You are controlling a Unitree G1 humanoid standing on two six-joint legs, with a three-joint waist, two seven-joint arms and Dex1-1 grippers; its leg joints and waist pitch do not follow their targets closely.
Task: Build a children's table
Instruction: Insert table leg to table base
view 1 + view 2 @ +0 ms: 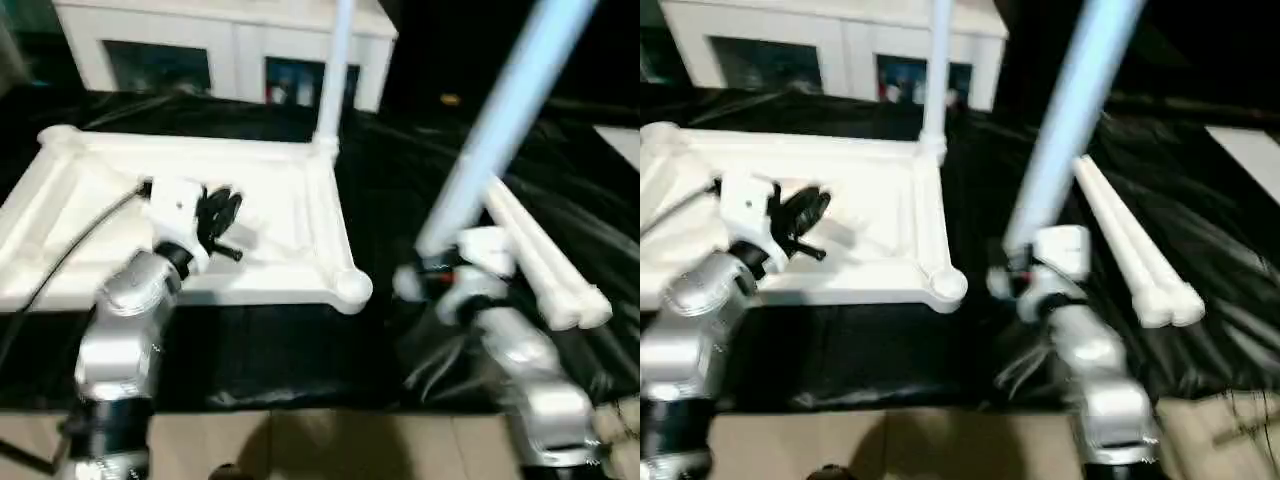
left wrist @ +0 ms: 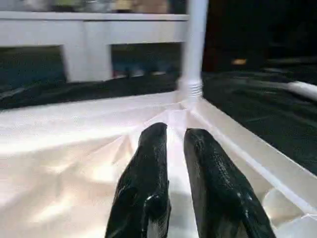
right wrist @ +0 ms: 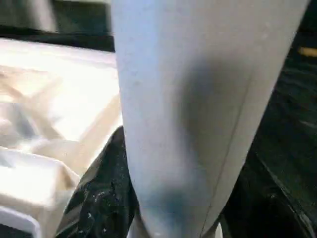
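Table top [image 1: 300, 215] lies upside down on the black sheet [image 1: 300, 350], ribbed underside up, on the left half of the scene. Left gripper [image 1: 222, 215] hangs over the inside of the top, near the middle ribs; fingers [image 2: 148, 188] stand a narrow gap apart with nothing between them, pointing toward the far right corner. One leg [image 1: 335, 70] already stands upright in that far right corner socket, running up out of frame. Near right corner socket [image 1: 352, 287] is empty, round end facing the camera. White cabinet [image 1: 200, 45] with glass doors sits behind the top, against the back. Right of the top, over bare black sheet, right gripper [image 1: 432, 262] is clamped on a second leg [image 1: 500, 120], held by its lower end, tilted up and to the right, away from the top; the leg's lower end sits just beside the near right corner, not touching it. In the right wrist view the leg [image 3: 198, 114] runs straight up between the fingers, with the edge of the top off to one side. Two spare legs [image 1: 545, 270] lie side by side on the sheet at far right, touching each other, thick ends toward the camera.
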